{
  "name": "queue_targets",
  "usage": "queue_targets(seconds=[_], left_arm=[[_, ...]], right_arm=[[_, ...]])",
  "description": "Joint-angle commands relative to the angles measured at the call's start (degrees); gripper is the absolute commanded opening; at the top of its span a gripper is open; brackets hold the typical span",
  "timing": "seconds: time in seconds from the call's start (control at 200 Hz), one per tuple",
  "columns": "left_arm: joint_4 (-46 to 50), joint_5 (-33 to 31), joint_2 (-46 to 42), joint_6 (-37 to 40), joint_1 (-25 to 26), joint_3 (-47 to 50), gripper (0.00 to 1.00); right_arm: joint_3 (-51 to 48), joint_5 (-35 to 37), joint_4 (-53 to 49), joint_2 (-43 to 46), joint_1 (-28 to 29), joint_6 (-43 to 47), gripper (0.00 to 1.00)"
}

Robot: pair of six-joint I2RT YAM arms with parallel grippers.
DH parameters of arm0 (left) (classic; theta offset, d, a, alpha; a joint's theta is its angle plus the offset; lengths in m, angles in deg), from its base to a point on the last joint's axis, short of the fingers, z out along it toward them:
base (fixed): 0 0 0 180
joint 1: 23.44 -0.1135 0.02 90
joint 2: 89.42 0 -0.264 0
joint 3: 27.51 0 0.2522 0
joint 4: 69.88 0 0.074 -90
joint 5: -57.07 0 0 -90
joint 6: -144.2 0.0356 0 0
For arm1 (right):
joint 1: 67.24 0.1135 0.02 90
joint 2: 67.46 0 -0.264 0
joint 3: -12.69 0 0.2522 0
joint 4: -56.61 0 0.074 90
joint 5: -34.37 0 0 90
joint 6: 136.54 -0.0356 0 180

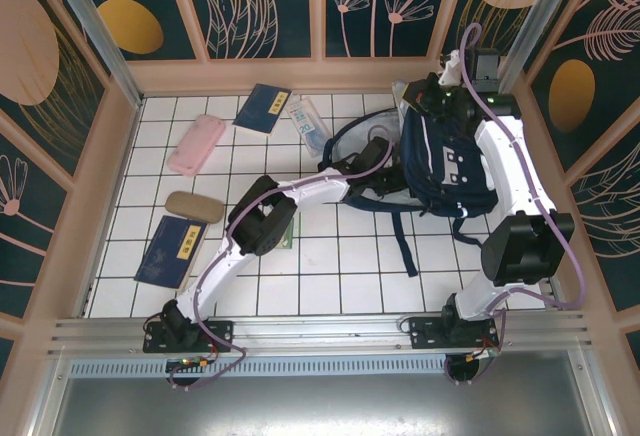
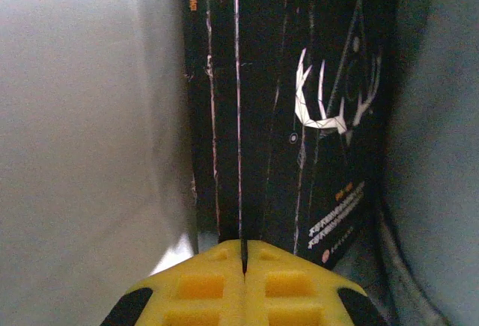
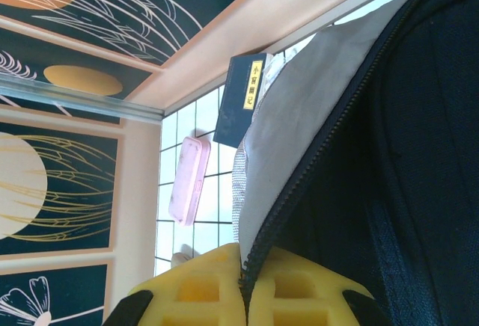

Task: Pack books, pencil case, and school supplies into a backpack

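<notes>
The backpack [image 1: 450, 161] lies toward the table's [image 1: 330, 276] far right corner, its mouth facing left, and the left arm reaches into it. From the left wrist, a black book [image 2: 314, 117] stands inside against grey lining [image 2: 90, 117]. It bears a white antler-like figure and a round red seal; its slanted lines of print are too blurred to read. The left tool [image 2: 243, 247] sits at the book's edge, fingers pressed together — whether they pinch anything I cannot tell. The right tool [image 3: 243, 262] is clamped on the backpack's zip edge. Its view catches a yellow strip of Chinese characters on the navy book [image 3: 241, 102] by the far edge, beside a pink pencil case [image 3: 187, 180]. Overhead, a clear packet [image 1: 308, 124] reads "20".
</notes>
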Motion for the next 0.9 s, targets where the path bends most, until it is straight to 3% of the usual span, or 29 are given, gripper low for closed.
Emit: queue_targets(seconds=[0.0,0.21,0.295,0.59,0.896], left_arm=[[-3.0,4.0,4.3,-2.6,0.8,-5.0,0.06],[-4.0,4.2,6.4,-1.7,1.0,-10.9,0.15],[-2.6,3.3,4.5,0.0,0.8,-9.8,0.23],[-4.4,-3.7,-15.2,4.5,-2.5,11.1,0.25],[0.0,-7.9,-32.7,7.4,-8.5,28.5,0.24]], right_arm=[[0.4,-2.2,6.8,2.4,0.4,0.1,0.00],[0.1,-2.0,6.5,2.4,0.5,0.3,0.00],[0.1,-1.9,6.4,2.4,0.5,0.5,0.00],[-2.9,-1.9,8.1,2.6,0.8,0.8,0.00],[-11.2,1.3,13.3,2.8,5.7,1.9,0.00]])
